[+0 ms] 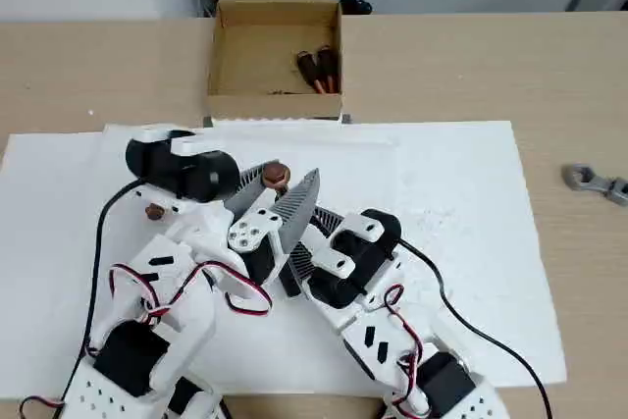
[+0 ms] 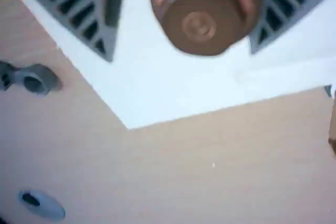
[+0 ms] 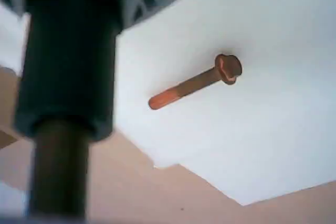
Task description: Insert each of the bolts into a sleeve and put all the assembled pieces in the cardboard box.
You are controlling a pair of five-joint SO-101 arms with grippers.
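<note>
Left tool (image 1: 276,188) is open around a bolt (image 1: 276,176), head-up over the white sheet (image 1: 461,193) toward the tabletop's (image 1: 549,66) far edge; its long axis is judged near upright. Right tool (image 1: 306,247), closed on a dark sleeve (image 3: 68,61), is positioned just beside it, on the near side. A second bolt (image 3: 194,82) lies flat on the sheet.

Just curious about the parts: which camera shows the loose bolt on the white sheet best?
The right wrist view: the loose bolt lies whole, head and shaft. The high view catches just its head.
</note>
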